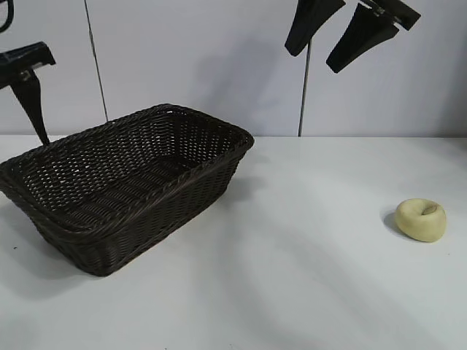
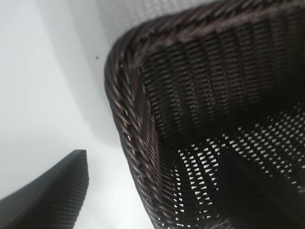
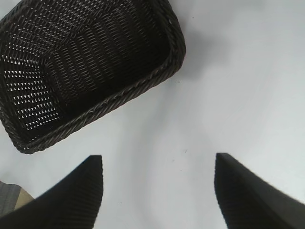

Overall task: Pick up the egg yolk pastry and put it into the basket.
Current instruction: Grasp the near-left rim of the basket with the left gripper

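The white table (image 1: 306,277) takes up most of what I can see, with a pale wall behind it. On it, the dark woven basket (image 1: 131,186) sits well below and away from the right gripper's fingers, and right by the left gripper's. One corner of its braided rim (image 2: 125,119) lies just beside the left gripper's (image 1: 33,106) single visible finger (image 2: 52,195), which hangs over the inside of the basket at its left end; the fingers are spread wide, with nothing in them. The right gripper (image 1: 332,33) hangs high up, its two dark fingers (image 3: 71,195) held well apart over bare table and gripping nothing. The egg yolk pastry (image 1: 420,219), small, pale yellow and dimpled on top, lies on the table well below the right gripper's fingers, far from the basket and untouched.
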Motion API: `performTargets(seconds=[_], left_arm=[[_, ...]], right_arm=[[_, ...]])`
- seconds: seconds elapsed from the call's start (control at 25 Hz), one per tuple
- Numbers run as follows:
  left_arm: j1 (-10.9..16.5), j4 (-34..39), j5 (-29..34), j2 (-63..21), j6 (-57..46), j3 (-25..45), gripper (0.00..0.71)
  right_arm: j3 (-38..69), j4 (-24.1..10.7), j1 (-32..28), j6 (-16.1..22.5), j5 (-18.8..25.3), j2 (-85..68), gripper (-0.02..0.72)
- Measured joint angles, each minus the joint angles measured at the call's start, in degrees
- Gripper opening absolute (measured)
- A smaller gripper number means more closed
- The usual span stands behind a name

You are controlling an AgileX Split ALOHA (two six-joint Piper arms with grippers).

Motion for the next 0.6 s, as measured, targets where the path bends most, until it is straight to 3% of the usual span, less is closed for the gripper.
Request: performTargets(seconds=[0.4, 0.6], left_arm=[[0.07, 1.14, -2.23, 1.31, 0.25, 2.01, 0.543], [1.56, -0.84, -4.94, 2.56, 1.06, 5.32, 0.543]], right_arm=[[0.0, 0.0, 0.0, 0.0, 0.0, 0.0, 0.486], [0.0, 0.0, 0.0, 0.0, 0.0, 0.0, 0.486]])
